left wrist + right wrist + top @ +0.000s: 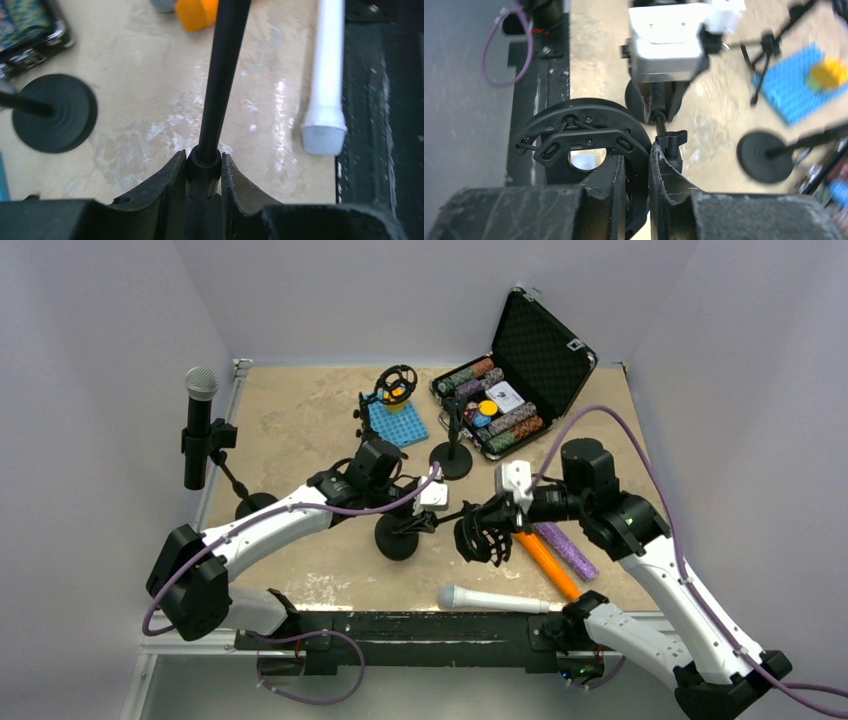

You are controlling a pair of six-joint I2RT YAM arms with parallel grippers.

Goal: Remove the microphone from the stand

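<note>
A small black stand [398, 537] with a round base stands at the table's middle. Its pole [220, 75] leans over and ends in a black shock-mount ring [484, 535]. My left gripper [422, 516] is shut on the pole's collar [203, 162]. My right gripper [497, 523] is shut on the ring's rim [584, 112]. The ring's opening shows empty in the right wrist view. A white microphone [492, 599] lies flat near the table's front edge; it also shows in the left wrist view [326, 90].
A black microphone [199, 425] sits upright in a second stand at the far left. A third stand [452, 455] is behind, next to an open case of chips [520, 380]. A blue plate [397, 420] lies at the back. Orange [546, 563] and purple [566, 550] microphones lie at right.
</note>
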